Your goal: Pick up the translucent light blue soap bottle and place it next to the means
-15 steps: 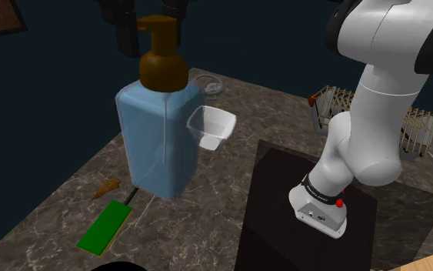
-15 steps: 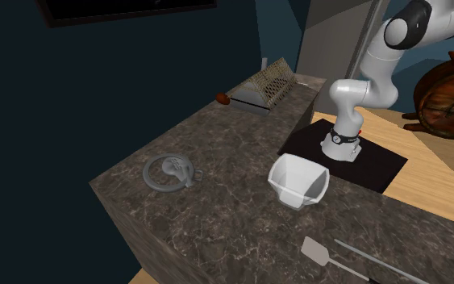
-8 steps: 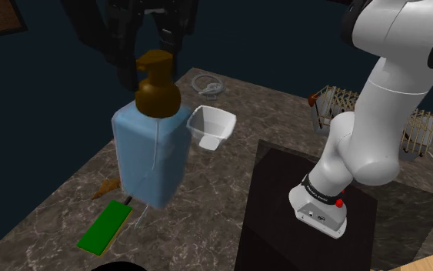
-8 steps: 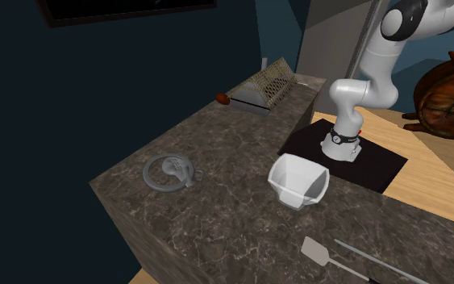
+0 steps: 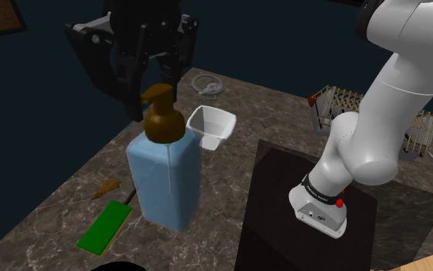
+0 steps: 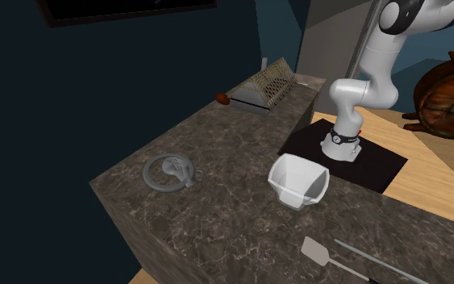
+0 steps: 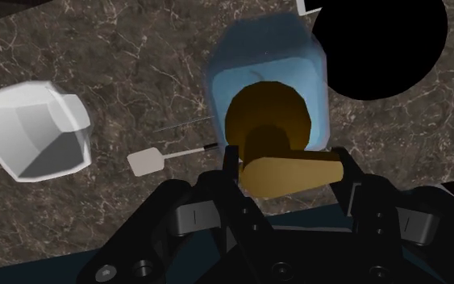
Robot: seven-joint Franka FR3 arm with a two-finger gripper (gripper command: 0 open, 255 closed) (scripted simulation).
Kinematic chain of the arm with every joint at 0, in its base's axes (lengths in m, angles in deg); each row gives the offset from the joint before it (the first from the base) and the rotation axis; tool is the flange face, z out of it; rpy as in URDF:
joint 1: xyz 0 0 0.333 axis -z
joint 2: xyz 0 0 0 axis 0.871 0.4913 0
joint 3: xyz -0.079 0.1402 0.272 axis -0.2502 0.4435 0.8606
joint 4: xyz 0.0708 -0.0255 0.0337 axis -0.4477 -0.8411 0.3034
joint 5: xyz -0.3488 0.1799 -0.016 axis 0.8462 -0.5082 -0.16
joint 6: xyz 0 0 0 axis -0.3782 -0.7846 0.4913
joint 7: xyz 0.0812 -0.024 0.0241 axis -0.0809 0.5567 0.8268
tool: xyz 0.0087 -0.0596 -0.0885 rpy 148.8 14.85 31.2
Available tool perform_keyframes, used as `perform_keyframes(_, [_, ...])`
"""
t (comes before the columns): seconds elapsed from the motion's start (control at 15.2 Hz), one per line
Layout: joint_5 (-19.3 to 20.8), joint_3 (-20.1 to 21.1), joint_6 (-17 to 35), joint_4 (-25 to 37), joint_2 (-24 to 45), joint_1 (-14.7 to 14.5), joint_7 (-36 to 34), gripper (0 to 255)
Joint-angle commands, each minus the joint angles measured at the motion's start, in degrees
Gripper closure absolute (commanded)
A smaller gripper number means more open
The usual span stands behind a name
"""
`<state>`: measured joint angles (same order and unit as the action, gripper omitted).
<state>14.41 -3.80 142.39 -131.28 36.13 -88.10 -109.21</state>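
Observation:
The soap bottle (image 5: 164,181) is a translucent light blue block with a brown pump (image 5: 163,123). It stands upright over the dark marble counter (image 5: 61,208), between a white bowl (image 5: 211,127) and a flat green object (image 5: 103,227). I cannot tell whether its base touches the counter. My black gripper (image 5: 151,83) hangs right above it. In the wrist view my gripper (image 7: 288,161) is shut on the pump's nozzle (image 7: 293,173), one finger at each end, with the blue bottle (image 7: 265,64) straight below.
A small brown item (image 5: 105,187) lies beside the green object. A white spatula (image 7: 146,163) lies between the bowl (image 7: 31,129) and the bottle. A grey ring-shaped thing (image 6: 168,172) lies near the counter's far edge. A wire rack (image 6: 261,87) stands behind my stand (image 6: 342,149).
My gripper has come down with the bottle. The bottle now sits much lower, close to the counter.

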Motion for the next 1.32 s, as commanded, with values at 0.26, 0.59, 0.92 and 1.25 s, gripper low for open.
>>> perform_keyframes(0.26, [-1.52,-0.47,5.91,-8.16,-2.74,0.89,0.90,255])
perform_keyframes(0.59, [-2.29,-0.73,10.16,-13.62,-4.15,1.25,1.46,255])
perform_keyframes(0.92, [-2.79,-0.90,14.24,-18.48,-5.08,1.45,1.84,255])
perform_keyframes(1.25, [-3.06,-0.97,18.19,-22.86,-5.58,1.53,2.06,255])
